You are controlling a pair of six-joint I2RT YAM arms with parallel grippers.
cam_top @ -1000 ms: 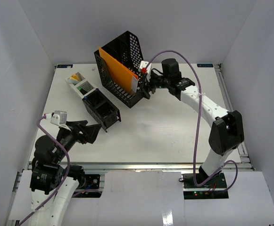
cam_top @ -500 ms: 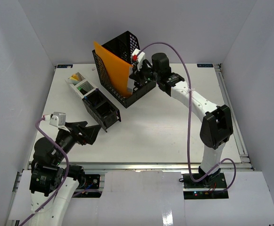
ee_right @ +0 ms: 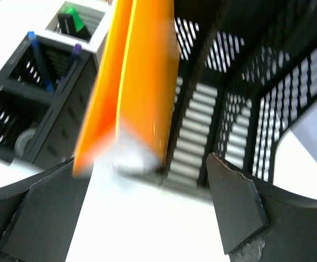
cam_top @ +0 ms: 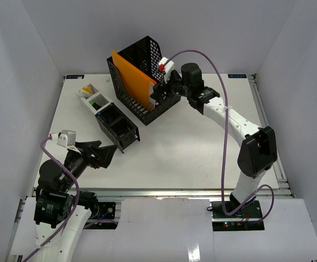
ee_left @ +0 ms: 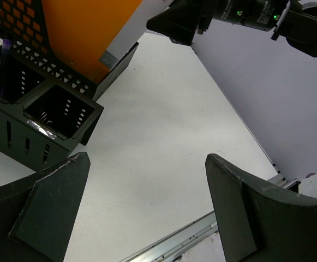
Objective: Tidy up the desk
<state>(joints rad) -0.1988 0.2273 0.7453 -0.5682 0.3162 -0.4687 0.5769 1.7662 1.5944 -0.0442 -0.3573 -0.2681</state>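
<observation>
Desk (cam_top: 191, 147): spread out beneath both grippers.
Left gripper (cam_top: 105, 153): held open above the near-left corner.
Right gripper (cam_top: 159, 94): held open at the rack (cam_top: 121, 90).

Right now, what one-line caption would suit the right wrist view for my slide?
Right gripper, jaws open, facing the orange folder standing in the black mesh file holder, pen organizer beside it.

Matt white desk (cam_top: 191, 153), perforated black plastic file rack (cam_top: 145, 52), smooth orange folder (cam_top: 136, 87).

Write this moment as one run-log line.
right fingers: open by orange folder | folder: in black rack | left fingers: open over desk
</observation>
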